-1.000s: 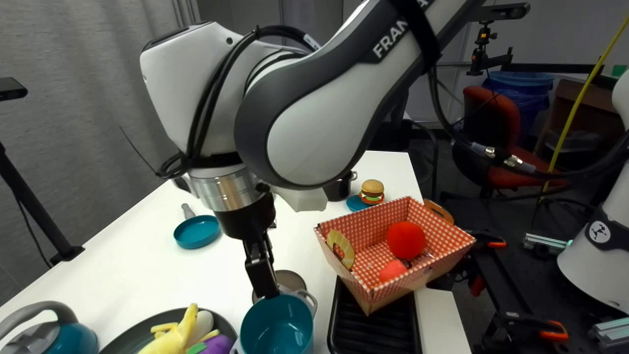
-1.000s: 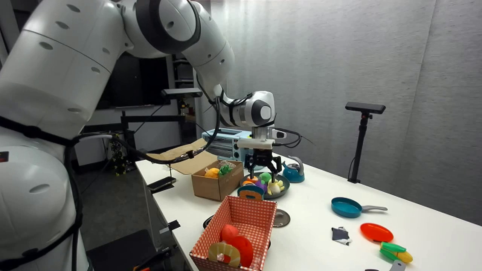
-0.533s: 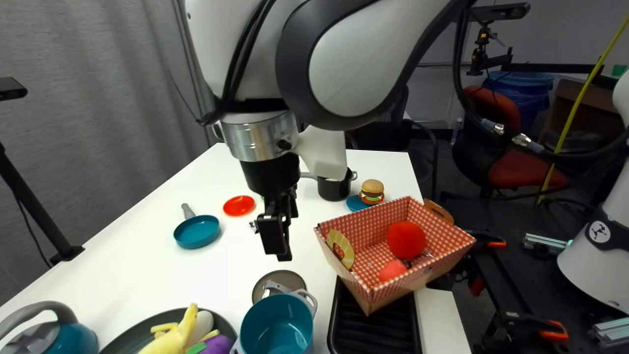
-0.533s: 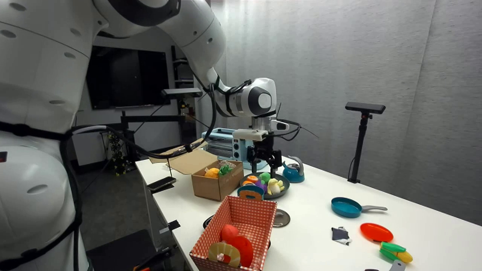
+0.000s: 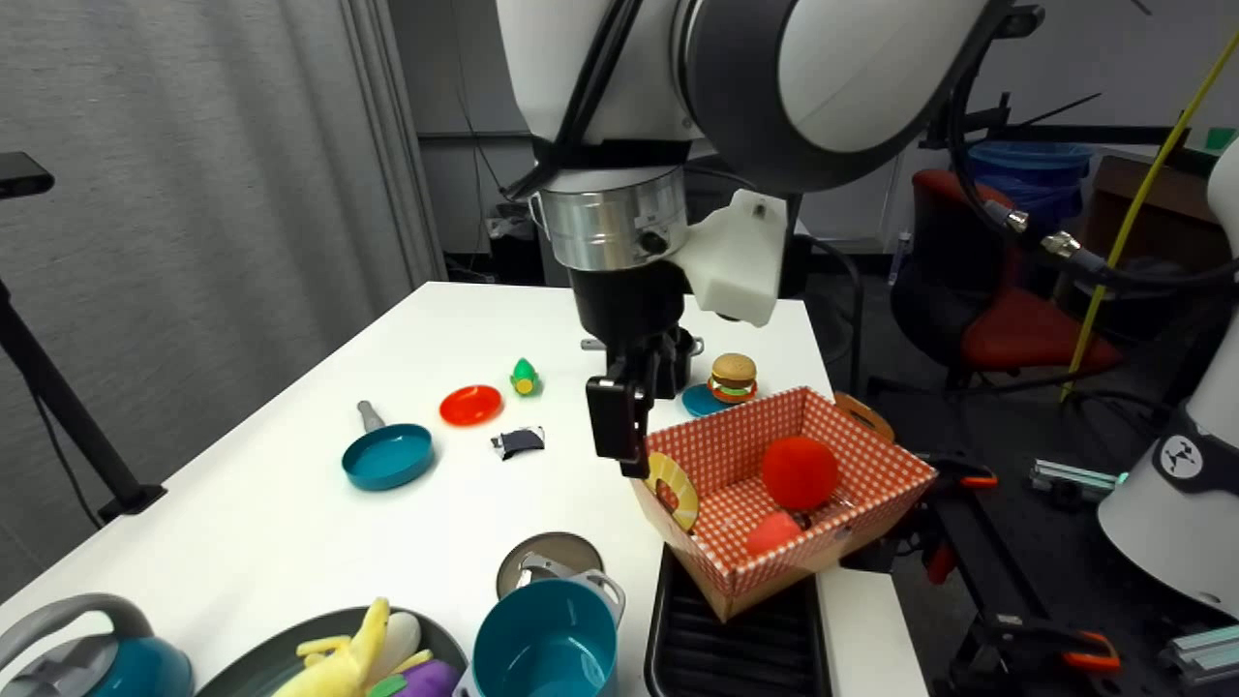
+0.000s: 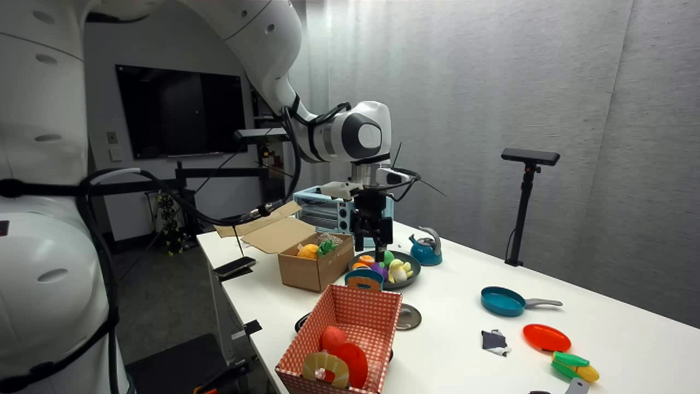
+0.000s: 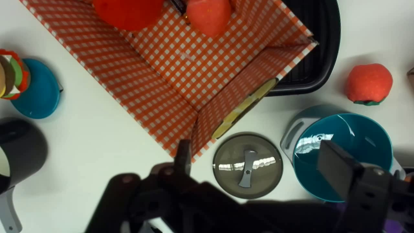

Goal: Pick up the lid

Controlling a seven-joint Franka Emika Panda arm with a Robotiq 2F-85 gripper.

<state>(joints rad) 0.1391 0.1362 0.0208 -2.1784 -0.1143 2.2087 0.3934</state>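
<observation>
One white tabletop (image 5: pixel 290 542) carries a red-checked box (image 7: pixel 142 94). The tool (image 7: pixel 259 161) hangs above the tabletop, its fingers (image 7: pixel 336 170) spread well apart. A teal pot (image 7: pixel 362 139) stands upright; just beside it lies the lid (image 7: pixel 259 176), handle (image 7: pixel 248 166) up, near the box.

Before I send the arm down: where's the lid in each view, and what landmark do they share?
In an exterior view: lid below and left of centre, partly behind the teal pot.
In an exterior view: lid below and right of centre, partly behind the checked box.
Wrist view: lid below and right of centre, between the checked box's corner and the teal pot.
Shared landmark: the checked box, in all three.
</observation>
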